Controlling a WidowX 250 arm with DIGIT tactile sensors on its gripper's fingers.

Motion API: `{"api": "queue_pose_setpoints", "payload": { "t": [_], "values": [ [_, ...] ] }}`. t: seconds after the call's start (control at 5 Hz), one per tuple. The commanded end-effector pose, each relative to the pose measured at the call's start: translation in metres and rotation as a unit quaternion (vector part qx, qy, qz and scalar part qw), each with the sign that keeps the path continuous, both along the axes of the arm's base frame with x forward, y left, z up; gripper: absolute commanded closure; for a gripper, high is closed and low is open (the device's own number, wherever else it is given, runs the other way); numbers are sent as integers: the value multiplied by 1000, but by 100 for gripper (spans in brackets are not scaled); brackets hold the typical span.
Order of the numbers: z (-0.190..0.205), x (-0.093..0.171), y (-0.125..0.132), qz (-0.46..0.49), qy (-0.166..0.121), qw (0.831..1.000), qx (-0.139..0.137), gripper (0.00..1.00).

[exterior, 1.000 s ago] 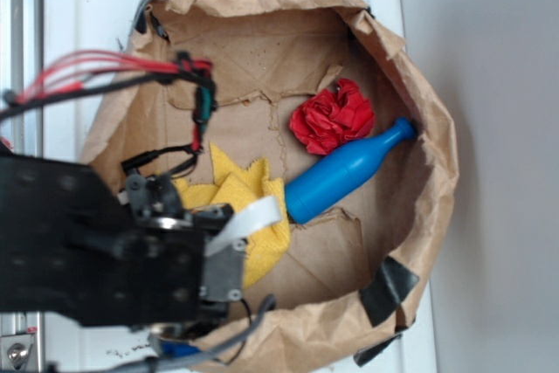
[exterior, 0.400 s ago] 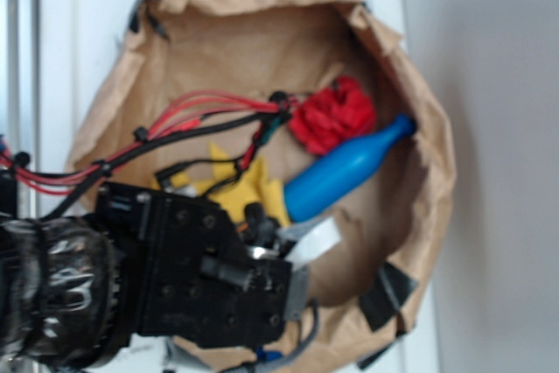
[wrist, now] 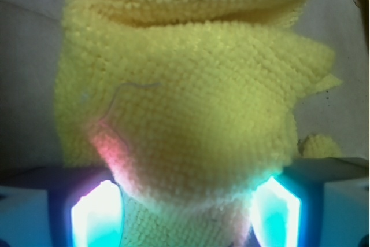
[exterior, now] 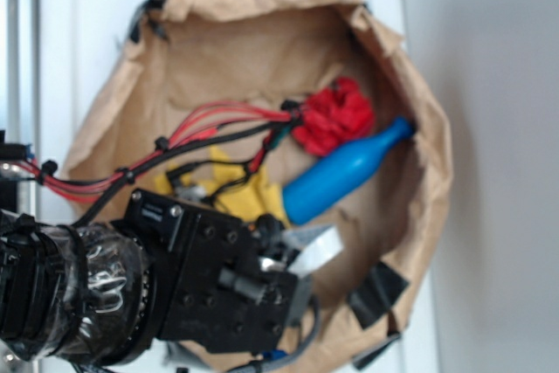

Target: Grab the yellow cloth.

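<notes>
- Wrist view: the gripper (wrist: 184, 212) shows two glowing blue-green fingers (wrist: 95, 215) at the bottom corners, spaced wide apart.
- The yellow cloth (wrist: 191, 114) fills the gap between the fingers and bulges up toward the camera. Its fuzzy folds cover most of the view. Whether the fingers press on the fabric cannot be told.
- Exterior view: the black arm (exterior: 157, 286) enters from the lower left and covers much of the yellow cloth (exterior: 240, 194). The fingertips are hidden beneath the arm body.
- Red and black wires (exterior: 205, 124) run from the arm across the cloth area.
- The yellow cloth lies on the floor of the brown paper bag (exterior: 262, 50), in its lower-left part.
- A blue bottle (exterior: 345, 172) lies tilted just beside the cloth, its neck pointing to the upper right.
- A red cloth ball (exterior: 336, 115) sits next to the bottle neck, farther into the bag.
- The bag rests on a white surface (exterior: 79, 32).
</notes>
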State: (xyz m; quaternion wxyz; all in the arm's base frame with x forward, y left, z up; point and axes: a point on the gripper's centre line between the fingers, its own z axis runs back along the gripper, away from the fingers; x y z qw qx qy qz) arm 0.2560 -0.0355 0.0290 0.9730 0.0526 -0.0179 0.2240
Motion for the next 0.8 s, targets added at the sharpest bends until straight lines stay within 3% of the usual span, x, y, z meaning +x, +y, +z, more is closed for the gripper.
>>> {"api": "queue_pose_setpoints", "payload": {
  "t": [0.0,0.4,0.6],
  "values": [
    [20,-54,-10,-5,-23,1000,-18,100],
    [89,-54,11,27,-61,994,-83,100],
    [110,-7,35,48,-68,991,-107,100]
  ]
}}
